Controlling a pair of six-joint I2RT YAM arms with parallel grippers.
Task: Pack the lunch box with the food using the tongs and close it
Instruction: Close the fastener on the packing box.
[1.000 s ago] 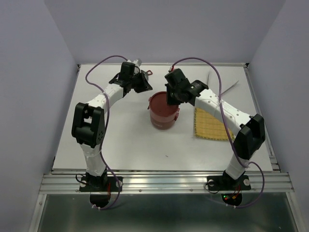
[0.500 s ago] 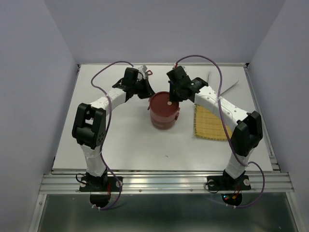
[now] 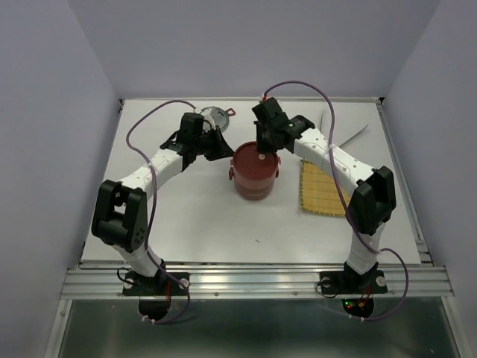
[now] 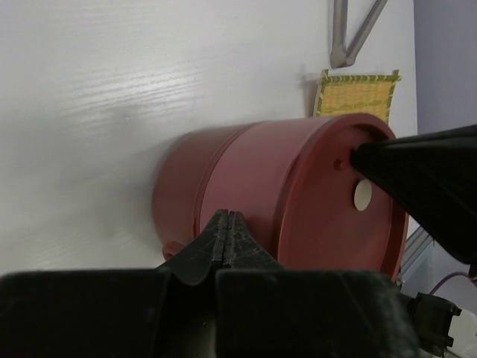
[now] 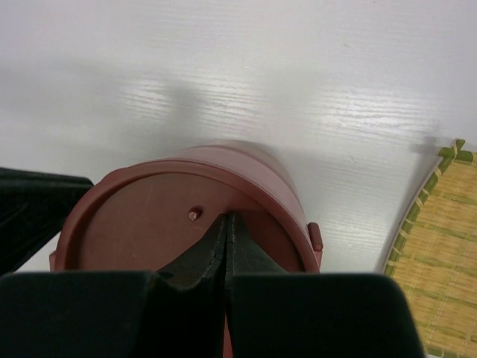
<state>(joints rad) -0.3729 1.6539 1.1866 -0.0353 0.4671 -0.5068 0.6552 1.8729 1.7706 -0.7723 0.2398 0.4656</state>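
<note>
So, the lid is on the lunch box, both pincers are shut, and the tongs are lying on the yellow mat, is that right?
Not quite: the left wrist view shows the tongs lying on the table just beyond the yellow mat, not on it. The rest holds: the lid is on the lunch box, and the left pincer and right pincer are shut.

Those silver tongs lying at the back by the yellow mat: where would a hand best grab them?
Probably from straight above, partway along the tongs, pinching across both arms. They lie flat on the table in a V, with the joined end nearest the mat. A squeeze there would both lift them and work them. The thin arms offer little to hold from the side.
</note>
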